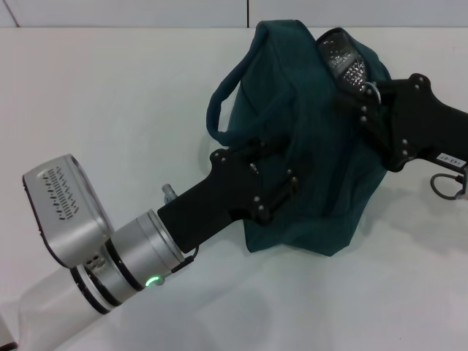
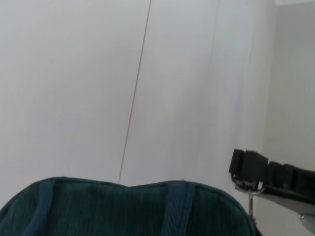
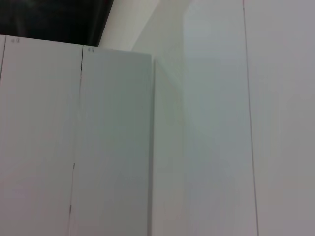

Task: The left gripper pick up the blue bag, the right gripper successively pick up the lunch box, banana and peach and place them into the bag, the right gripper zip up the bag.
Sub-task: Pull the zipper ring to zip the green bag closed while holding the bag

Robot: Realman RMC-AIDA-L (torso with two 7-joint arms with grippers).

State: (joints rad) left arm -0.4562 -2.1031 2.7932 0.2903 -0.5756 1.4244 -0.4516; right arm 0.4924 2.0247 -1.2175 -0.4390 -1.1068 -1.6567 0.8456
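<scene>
Two grippers are engaged on the blue bag [image 1: 314,146], which is kept upright on the white surface [image 1: 110,95], toward its far right part, with its carrying strap [image 1: 219,110] looped out to the left. The left gripper [image 1: 281,194] is pressed into the near side of the bag, and its fingers [image 1: 289,183] are still partly open, closing at the cloth; this hold is judged to be meant to keep the bag steady and its mouth taut while the other arm works. The right gripper [image 1: 358,95] is set at the top right corner of the bag, where a small metal ring [image 1: 374,91], probably the zip pull, is seen just beside the fingers; whether it is pinched cannot be told, since the tips are masked by cloth and by the black body of the gripper. In the left wrist view the top edge of the bag [image 2: 128,206] is seen with the right gripper [image 2: 248,172] at its far end, a metal piece hanging just under it, which agrees with a position at the zip. A dark patterned object [image 1: 344,58] shows at the bag's opening; what it is cannot be told. No lunch box, banana or peach is seen on the surface, so they are judged to be inside, and the zipping step is taken to be in hand. Only walls and cabinet panels are shown by the right wrist view.
</scene>
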